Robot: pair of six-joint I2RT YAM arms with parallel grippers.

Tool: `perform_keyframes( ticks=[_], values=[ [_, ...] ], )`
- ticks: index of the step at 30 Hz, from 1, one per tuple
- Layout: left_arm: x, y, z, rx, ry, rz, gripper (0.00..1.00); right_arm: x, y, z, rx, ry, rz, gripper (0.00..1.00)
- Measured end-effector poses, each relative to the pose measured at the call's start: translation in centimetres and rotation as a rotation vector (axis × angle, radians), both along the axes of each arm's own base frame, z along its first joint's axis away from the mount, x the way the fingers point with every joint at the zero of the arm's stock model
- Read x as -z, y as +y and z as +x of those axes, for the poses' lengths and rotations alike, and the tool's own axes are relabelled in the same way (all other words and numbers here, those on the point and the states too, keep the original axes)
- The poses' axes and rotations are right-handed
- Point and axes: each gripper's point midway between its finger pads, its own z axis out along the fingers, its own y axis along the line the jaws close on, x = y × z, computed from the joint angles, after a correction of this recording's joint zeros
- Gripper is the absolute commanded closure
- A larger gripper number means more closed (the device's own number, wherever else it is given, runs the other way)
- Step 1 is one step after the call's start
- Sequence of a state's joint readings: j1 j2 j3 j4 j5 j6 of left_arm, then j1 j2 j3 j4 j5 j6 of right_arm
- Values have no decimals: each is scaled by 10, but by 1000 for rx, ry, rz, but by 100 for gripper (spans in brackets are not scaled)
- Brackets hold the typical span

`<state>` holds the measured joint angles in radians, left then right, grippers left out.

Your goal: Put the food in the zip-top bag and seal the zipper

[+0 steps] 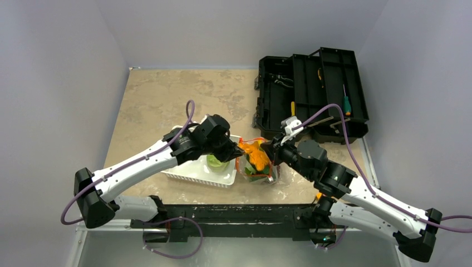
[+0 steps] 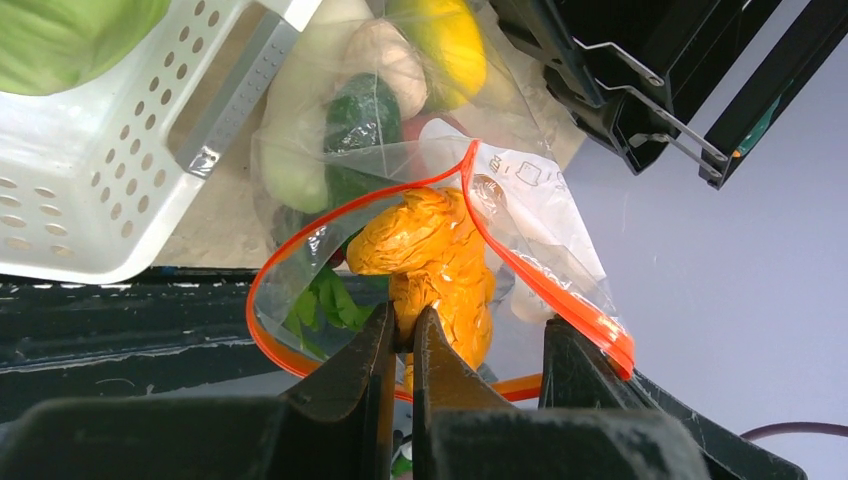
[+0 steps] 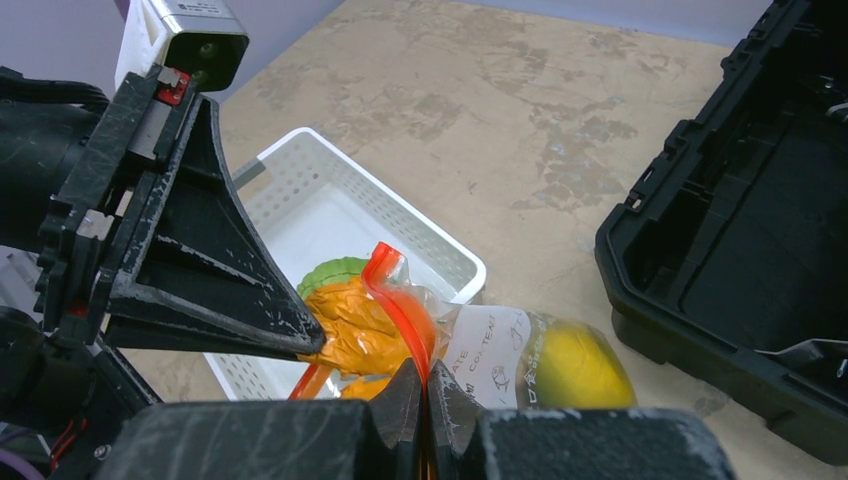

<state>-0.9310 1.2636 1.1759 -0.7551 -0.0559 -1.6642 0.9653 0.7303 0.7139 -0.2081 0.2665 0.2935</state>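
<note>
The clear zip-top bag [image 1: 257, 169] lies between the white basket [image 1: 183, 172] and my right arm. Its orange-red zipper strip [image 2: 530, 270] gapes open. My left gripper [image 2: 403, 340] is shut on the crinkly orange pieces [image 2: 435, 255] and holds them in the bag's mouth. My right gripper [image 3: 424, 385] is shut on the zipper strip [image 3: 400, 305] and holds that edge up. Inside the bag I see a white radish [image 2: 300, 130], a green cucumber [image 2: 360, 120], a mushroom [image 2: 385, 55], a yellow-green mango [image 3: 570, 365] and green leaves [image 2: 325, 300]. A green cabbage [image 1: 216, 161] sits in the basket.
An open black toolbox [image 1: 311, 94] with tools stands at the back right, close behind my right gripper. The basket's holed wall [image 2: 90, 170] is left of the bag. A black rail [image 1: 234, 214] runs along the table's near edge.
</note>
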Motion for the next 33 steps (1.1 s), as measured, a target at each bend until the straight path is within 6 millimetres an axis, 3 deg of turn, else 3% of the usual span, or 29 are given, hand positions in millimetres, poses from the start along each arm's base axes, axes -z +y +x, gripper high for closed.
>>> perform_keyframes(
  ticks=[6,11,14,22,27,33],
  values=[
    [10,-10,-4,-14,0,28,83,0,1,-1,-4,-1,1,100],
    [9,-17,-5,-7,-11,13,56,-3,-1,-2,-4,-7,9,100],
    [4,-19,-2,-11,-38,-8,45,-5,-2,-2,-4,-11,15,100],
    [-22,-15,-6,63,-172,-86,41,-8,-3,-3,-1,-18,23,100],
    [-43,-15,-15,196,-331,-161,41,-7,-4,-4,-2,-21,22,100],
    [-57,-2,-31,347,-501,-153,43,-7,-5,-4,-3,-22,23,100]
  ],
)
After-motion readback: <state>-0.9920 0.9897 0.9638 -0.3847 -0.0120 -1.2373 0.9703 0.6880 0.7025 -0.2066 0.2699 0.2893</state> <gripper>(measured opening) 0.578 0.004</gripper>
